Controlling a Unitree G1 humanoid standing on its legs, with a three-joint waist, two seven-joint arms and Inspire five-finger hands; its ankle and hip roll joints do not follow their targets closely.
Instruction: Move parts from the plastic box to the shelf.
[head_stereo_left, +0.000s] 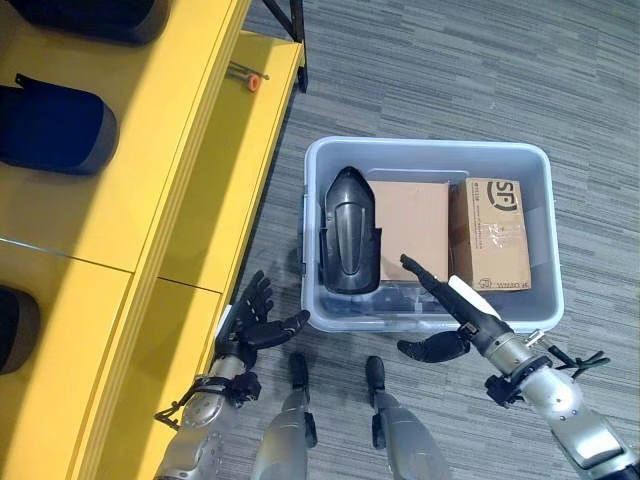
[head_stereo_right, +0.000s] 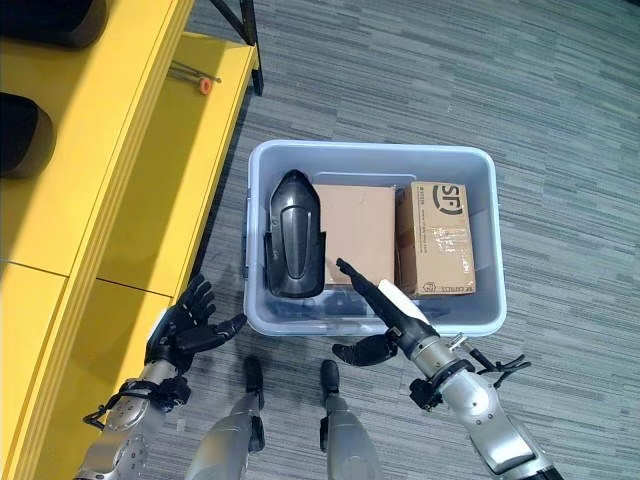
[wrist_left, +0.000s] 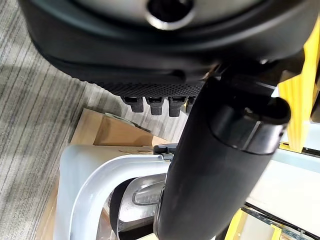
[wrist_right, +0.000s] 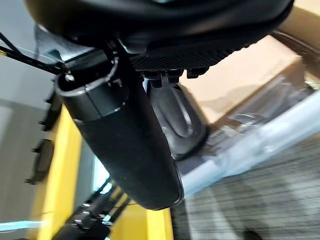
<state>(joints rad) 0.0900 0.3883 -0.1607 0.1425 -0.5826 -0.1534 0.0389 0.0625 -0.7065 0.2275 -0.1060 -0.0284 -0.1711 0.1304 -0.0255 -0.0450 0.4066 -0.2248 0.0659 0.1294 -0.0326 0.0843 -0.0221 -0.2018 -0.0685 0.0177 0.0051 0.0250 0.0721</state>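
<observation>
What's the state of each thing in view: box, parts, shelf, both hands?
Plastic box: lidless, on the floor beside the shelf.
Black part: in the box, at its shelf-side end, not gripped.
Plain carton: lying flat in the box's middle.
Printed carton: in the box, taped shut.
Shelf: holds dark parts.
Left hand: open, empty.
Right hand: open, reaching over the box's near rim.

Black part (head_stereo_left: 349, 232) and brown cartons (head_stereo_left: 412, 228) in pale box (head_stereo_left: 430, 152); yellow shelf (head_stereo_left: 180, 150).

Translucent plastic box (head_stereo_left: 430, 155) holds matt cardboard cartons (head_stereo_left: 412, 225) (one taped) and a glossy black part (head_stereo_left: 349, 230).
</observation>
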